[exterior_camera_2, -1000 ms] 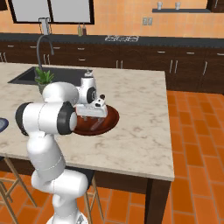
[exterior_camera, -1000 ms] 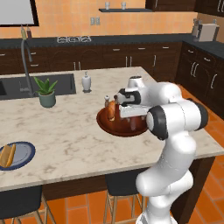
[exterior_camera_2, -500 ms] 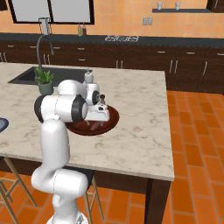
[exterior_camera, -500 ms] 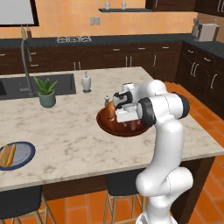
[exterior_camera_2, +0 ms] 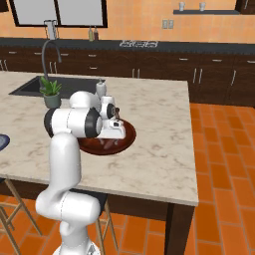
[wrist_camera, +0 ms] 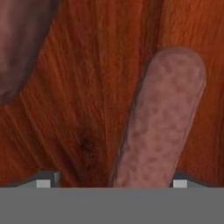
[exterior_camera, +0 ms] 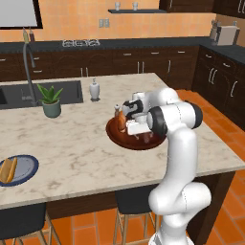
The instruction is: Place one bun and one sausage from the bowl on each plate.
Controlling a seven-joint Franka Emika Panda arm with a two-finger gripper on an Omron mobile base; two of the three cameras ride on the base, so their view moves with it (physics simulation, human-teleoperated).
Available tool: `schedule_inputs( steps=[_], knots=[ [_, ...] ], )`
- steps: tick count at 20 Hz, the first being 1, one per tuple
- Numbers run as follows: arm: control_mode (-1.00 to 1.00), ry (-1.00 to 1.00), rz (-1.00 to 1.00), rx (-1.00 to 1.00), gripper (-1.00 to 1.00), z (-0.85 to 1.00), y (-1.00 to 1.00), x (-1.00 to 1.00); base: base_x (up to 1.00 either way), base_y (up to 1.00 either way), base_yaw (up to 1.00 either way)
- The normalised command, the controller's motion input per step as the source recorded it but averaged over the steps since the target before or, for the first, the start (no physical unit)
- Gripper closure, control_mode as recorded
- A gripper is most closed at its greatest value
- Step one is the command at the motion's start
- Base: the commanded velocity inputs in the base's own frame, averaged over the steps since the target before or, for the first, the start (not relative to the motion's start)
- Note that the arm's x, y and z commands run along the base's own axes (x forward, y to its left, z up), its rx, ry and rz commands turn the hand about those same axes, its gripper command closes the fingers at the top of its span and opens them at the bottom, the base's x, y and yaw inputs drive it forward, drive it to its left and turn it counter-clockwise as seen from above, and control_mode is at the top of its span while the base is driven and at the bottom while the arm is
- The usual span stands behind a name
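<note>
With jaws spread wide either side of a sausage (wrist_camera: pixel 164 122) lying on the wooden bowl (wrist_camera: pixel 87 100), gripping nothing yet, low over the worktop (exterior_camera: pixel 81 143).

From the left base camera I saw my arm (exterior_camera: pixel 174 143) rise at the lower right and bend over the wooden bowl (exterior_camera: pixel 115 135) at frame centre, hand (exterior_camera: pixel 135 119) low inside it. A blue plate (exterior_camera: pixel 27 167) with one bun (exterior_camera: pixel 8 170) sat at the lower left edge. A potted plant (exterior_camera: pixel 50 100) and a white dispenser (exterior_camera: pixel 94 89) stood at upper left, near the sink (exterior_camera: pixel 67 91).
</note>
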Motion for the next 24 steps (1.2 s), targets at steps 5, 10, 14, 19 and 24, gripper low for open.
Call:
schedule_inputs(
  steps=[5,10,14,19,24],
  knots=[
    [-1.0,0.0,0.0,0.0,1.0,-0.01,0.0,-0.04,0.0,0.0,0.0],
    [-1.0,-0.03,0.0,0.0,1.0,0.36,0.0,-0.23,0.0,0.0,0.0],
    [-1.0,-0.36,0.01,0.0,1.0,0.99,0.01,-0.95,0.0,0.0,0.0],
    [-1.0,-0.52,0.0,0.02,1.0,0.81,0.07,-1.0,0.0,0.0,0.0],
    [-1.0,-0.35,0.01,0.15,1.0,0.65,0.12,-1.0,0.0,0.0,0.0]
  ],
)
